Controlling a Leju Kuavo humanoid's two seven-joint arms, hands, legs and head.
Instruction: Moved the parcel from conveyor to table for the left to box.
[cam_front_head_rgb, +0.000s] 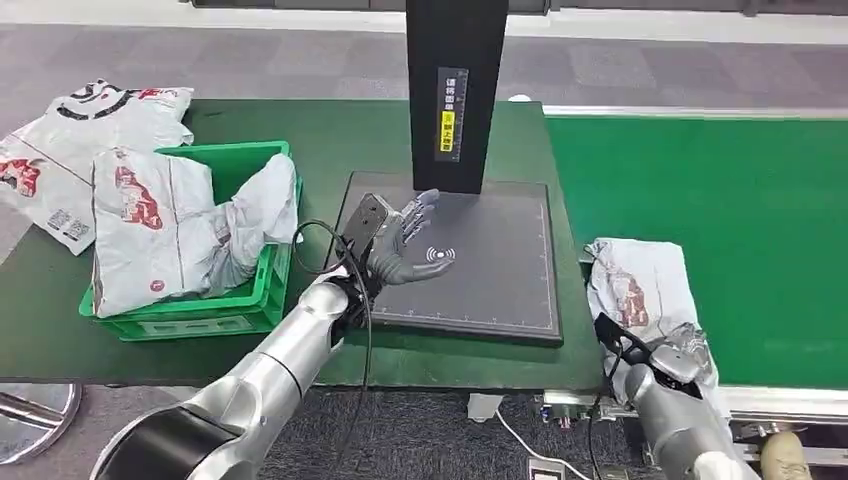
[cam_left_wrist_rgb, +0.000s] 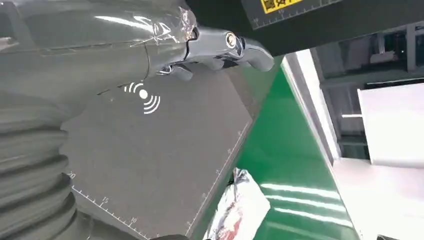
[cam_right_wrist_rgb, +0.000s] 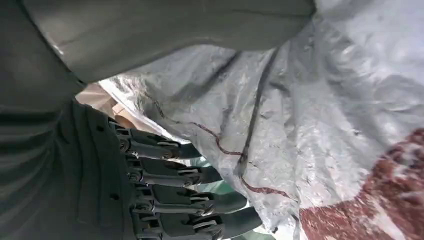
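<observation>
the parcel (cam_front_head_rgb: 640, 285), a crinkly white bag with red print, is seen lying at the near edge of the green conveyor (cam_front_head_rgb: 720, 210), just beside the dark scale pad. its near end is covered by the right hand (cam_front_head_rgb: 672, 362). in the right wrist view the grey thumb is laid over the top of the bag (cam_right_wrist_rgb: 320, 115) and the dark fingers (cam_right_wrist_rgb: 200, 200) are curled in under its edge, so the parcel is being held by that hand. the bag is still on the belt and is not yet put on the surface.

the left hand (cam_front_head_rgb: 405, 240) is held above the dark scale pad (cam_front_head_rgb: 480, 280), with its fingers spread apart and nothing in them. in the left wrist view the thumb (cam_left_wrist_rgb: 220, 45) is seen over the pad (cam_left_wrist_rgb: 150, 160), near a small white wave mark (cam_left_wrist_rgb: 143, 95).

a black post (cam_front_head_rgb: 455, 90) with a yellow label is stood at the far side of the pad. the pad is laid on a dark green surface (cam_front_head_rgb: 330, 130).

to the left of the pad a green crate (cam_front_head_rgb: 200, 310) is placed on that surface. white bags (cam_front_head_rgb: 170, 230) with red print are stuffed into it and are poking over its rim. more white bags (cam_front_head_rgb: 70, 150) are piled just behind the crate, at the far left edge.
</observation>
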